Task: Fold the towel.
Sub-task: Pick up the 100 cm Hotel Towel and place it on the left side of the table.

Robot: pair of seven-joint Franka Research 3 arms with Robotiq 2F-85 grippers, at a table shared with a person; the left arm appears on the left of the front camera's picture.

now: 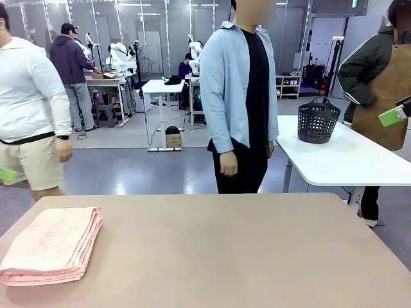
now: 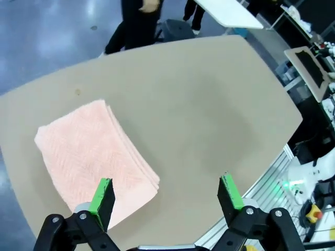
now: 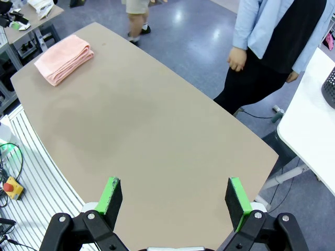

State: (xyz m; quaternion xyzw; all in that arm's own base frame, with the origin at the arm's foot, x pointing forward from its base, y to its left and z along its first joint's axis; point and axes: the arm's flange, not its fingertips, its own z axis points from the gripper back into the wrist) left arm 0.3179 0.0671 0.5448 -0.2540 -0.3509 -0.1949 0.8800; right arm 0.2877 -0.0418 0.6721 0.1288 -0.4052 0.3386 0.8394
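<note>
We note the towel (image 1: 52, 244) lying folded on the tan table (image 1: 225, 250) at the robot's left, near the table's near-left edge. It is light salmon-pink terry with a zigzag weave, stacked in several layers — the layered edges show along its right side in the front view. Its top face is flat and the stack looks tidy, with a rounded fold along the near edge.

The left wrist view adds the weave in detail: the towel (image 2: 94, 159) sits just under and ahead of the left gripper (image 2: 166, 197), whose jaws stand wide apart and hold nothing; one green pad (image 2: 102, 194) overlaps the towel's near corner in the picture, but we cannot tell whether it touches.

The right wrist view shows the whole tabletop from above — the towel (image 3: 64, 58) at the far corner, well apart from the right gripper (image 3: 175, 204), jaws likewise spread and empty. A person in a light blue shirt (image 3: 272, 36) stands at the far side of the table, hands hanging down.

The front view shows a dark basket (image 1: 318, 120) on a separate white table (image 1: 359, 160) behind.
</note>
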